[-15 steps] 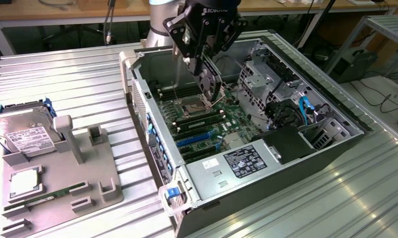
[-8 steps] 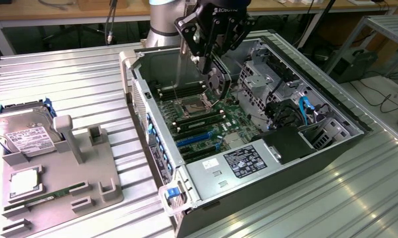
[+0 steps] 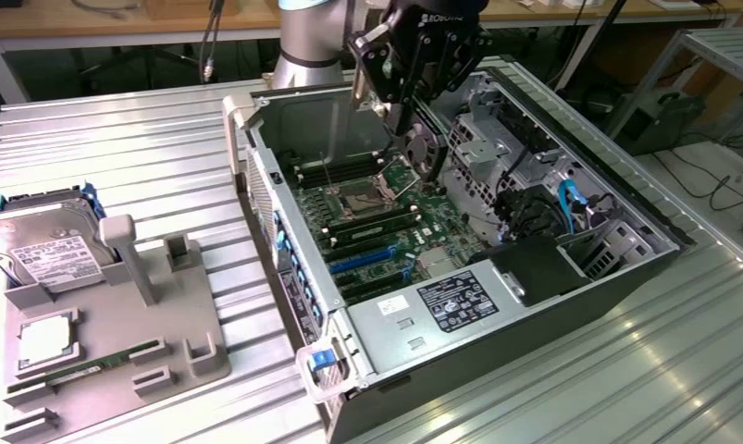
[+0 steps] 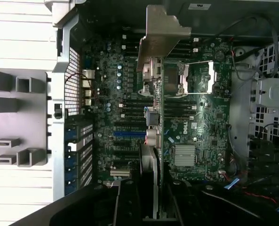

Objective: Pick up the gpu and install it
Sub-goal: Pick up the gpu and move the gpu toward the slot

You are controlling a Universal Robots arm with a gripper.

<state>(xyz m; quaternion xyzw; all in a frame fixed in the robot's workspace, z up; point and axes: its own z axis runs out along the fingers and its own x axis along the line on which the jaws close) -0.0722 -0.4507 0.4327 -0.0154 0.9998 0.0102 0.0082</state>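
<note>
Desk of ribbed metal carries an open case lying on its side. A grey tray sits beside it toward the exterior view's left, with a hard drive standing in it. My arm comes in from the far edge of the desk. It bends over the case's far end, so my wrist points steeply down into the opening.

My end effector hangs above the motherboard, over the processor socket and clear of the case walls. Its fingers are drawn in partway and pinch the gpu by its upper edge, one finger on each face.

From the wrist, the gpu shows edge-on as a thin line running away from my end effector. It crosses over the socket and the slot rows of the motherboard. Its pale bracket is at the far end, near the case's rear wall. The card is raised above the board, not seated in any slot.
</note>
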